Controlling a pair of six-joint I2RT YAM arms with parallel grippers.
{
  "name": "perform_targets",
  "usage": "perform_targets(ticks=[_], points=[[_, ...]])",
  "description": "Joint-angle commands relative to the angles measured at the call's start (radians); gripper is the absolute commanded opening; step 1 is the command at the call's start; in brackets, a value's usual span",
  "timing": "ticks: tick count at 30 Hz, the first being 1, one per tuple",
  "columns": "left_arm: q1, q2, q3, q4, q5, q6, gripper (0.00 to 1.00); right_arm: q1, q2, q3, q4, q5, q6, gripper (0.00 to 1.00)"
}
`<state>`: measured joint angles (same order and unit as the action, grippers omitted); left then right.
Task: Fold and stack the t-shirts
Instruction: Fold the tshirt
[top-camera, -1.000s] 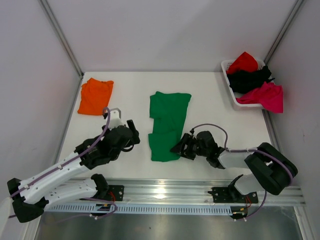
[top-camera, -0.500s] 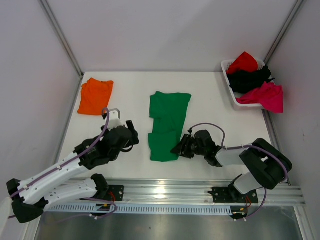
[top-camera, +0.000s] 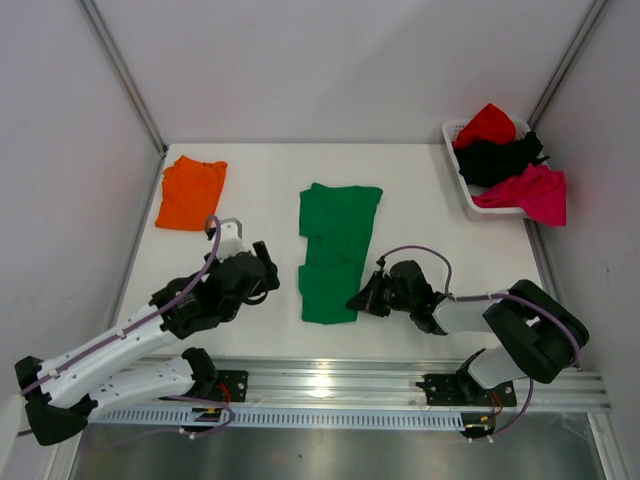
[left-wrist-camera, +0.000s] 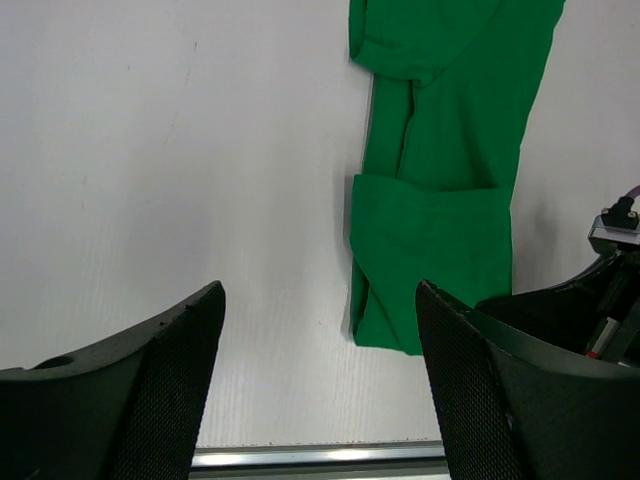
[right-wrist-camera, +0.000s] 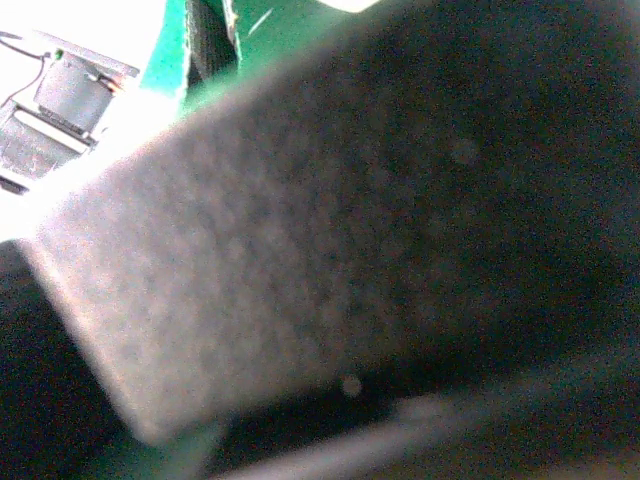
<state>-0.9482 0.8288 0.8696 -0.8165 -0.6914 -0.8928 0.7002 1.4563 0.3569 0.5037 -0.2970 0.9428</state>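
A bright green t-shirt (top-camera: 335, 245), folded into a long strip, lies mid-table; the left wrist view shows the green t-shirt (left-wrist-camera: 450, 180) too. My right gripper (top-camera: 355, 300) lies low at its near right corner and is shut on the cloth edge. In the right wrist view a blurred finger (right-wrist-camera: 300, 250) fills the picture, with green cloth (right-wrist-camera: 260, 25) showing past it. My left gripper (top-camera: 262, 275) hovers open to the left of the shirt's near end, with bare table and the shirt's near left corner between its fingers (left-wrist-camera: 180, 350). An orange t-shirt (top-camera: 191, 192) lies folded at the far left.
A white basket (top-camera: 449, 128) at the far right corner holds a red t-shirt (top-camera: 487, 122), a black one (top-camera: 500, 157) and a magenta one (top-camera: 530, 190) hanging over its rim. The table's metal front rail (top-camera: 330, 385) runs just behind the arm bases.
My right gripper has closed on the green t-shirt's near right corner. The left arm has hardly moved.
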Motion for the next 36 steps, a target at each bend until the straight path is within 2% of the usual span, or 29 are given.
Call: perform_targets(ticks=[1,4,9,14,20,22,23,24,26,36], points=[[0.006,0.023,-0.055,0.017,0.076,-0.064,0.79,0.005,0.013,-0.010,0.045,-0.008,-0.015,0.00],[0.005,0.068,-0.104,0.068,0.230,-0.115,0.77,0.007,0.035,-0.015,0.077,-0.017,-0.007,0.00],[-0.009,0.128,-0.217,0.141,0.351,-0.175,0.76,0.005,0.050,-0.013,0.095,-0.031,-0.001,0.00],[-0.012,0.119,-0.332,0.359,0.476,-0.181,0.77,0.005,0.058,-0.012,0.101,-0.034,0.008,0.00],[-0.014,0.073,-0.469,0.577,0.506,-0.146,0.78,0.007,0.068,-0.016,0.114,-0.036,0.022,0.00],[-0.014,0.038,-0.512,0.744,0.512,-0.112,0.79,0.005,0.076,-0.018,0.127,-0.040,0.025,0.00],[-0.015,0.027,-0.588,0.808,0.520,-0.103,0.79,0.007,0.079,-0.019,0.131,-0.044,0.027,0.00],[-0.015,0.015,-0.613,0.955,0.529,-0.091,0.80,0.005,0.084,-0.021,0.139,-0.045,0.031,0.00],[-0.015,0.006,-0.681,1.052,0.530,-0.081,0.80,0.007,0.084,-0.026,0.148,-0.050,0.037,0.00],[-0.015,0.101,-0.658,1.094,0.529,-0.093,0.80,0.007,0.067,-0.029,0.139,-0.050,0.039,0.00]])
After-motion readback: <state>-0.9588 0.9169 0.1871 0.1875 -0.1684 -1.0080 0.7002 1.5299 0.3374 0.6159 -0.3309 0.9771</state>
